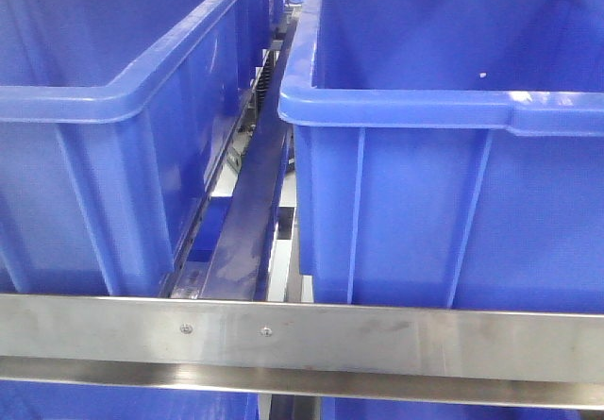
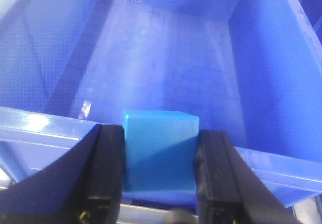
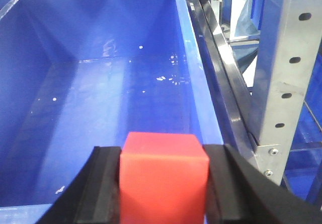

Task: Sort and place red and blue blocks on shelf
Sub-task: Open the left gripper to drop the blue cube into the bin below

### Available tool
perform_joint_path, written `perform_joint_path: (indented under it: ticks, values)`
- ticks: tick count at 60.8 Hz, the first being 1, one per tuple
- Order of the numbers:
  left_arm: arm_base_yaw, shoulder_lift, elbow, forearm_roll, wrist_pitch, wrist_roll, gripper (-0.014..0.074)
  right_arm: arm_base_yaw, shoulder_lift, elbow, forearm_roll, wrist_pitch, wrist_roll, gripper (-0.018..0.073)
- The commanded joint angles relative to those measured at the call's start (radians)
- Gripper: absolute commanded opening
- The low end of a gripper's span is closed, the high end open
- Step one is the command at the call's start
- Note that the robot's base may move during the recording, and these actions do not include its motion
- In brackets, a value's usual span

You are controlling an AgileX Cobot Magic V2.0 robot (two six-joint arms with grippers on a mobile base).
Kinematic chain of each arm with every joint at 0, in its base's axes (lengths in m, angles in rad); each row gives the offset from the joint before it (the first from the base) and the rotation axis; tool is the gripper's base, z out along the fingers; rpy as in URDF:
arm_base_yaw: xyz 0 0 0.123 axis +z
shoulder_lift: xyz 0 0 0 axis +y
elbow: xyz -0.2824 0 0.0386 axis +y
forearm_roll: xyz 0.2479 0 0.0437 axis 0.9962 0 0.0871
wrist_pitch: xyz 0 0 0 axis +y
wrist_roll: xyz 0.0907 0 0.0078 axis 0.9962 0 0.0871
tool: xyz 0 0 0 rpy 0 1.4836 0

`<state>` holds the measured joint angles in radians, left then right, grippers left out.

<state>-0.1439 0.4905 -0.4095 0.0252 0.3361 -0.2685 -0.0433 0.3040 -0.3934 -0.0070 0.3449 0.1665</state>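
In the left wrist view my left gripper [image 2: 160, 158] is shut on the blue block [image 2: 160, 148], held just over the near rim of a big blue bin [image 2: 151, 58]. In the right wrist view the red block [image 3: 162, 176] is clamped between the black fingers of my right gripper [image 3: 162, 183], above the near edge of another big blue bin [image 3: 100, 108]. The shelf shows as a shiny steel front rail [image 1: 302, 340] in the front view and as a perforated upright [image 3: 282, 78] at the right. Neither gripper appears in the front view.
Two large blue bins [image 1: 104, 109] [image 1: 453, 156] stand side by side on the shelf tier, with a narrow gap and a dark rail [image 1: 250, 222] between them. More blue bins show below the front rail.
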Motion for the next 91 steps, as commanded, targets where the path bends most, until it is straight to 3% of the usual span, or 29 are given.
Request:
perform_joint_path:
  ticks: [1,49,72,91]
  values:
    - [0.002,0.003,-0.030,0.003,-0.088,-0.001,0.0124,-0.005,0.009,-0.028,-0.011,-0.087,-0.001,0.0056]
    - [0.002,0.003,-0.030,-0.012,-0.090,-0.001,0.0124,-0.005,0.009,-0.028,0.000,-0.142,-0.001,0.0056]
    - [0.002,0.003,-0.030,-0.013,-0.205,-0.001,0.0124,-0.003,0.009,-0.028,0.001,-0.183,-0.001,0.0056]
    - [0.002,0.003,-0.030,-0.025,-0.211,-0.001,0.0124,-0.003,0.009,-0.028,0.001,-0.181,-0.001,0.0056]
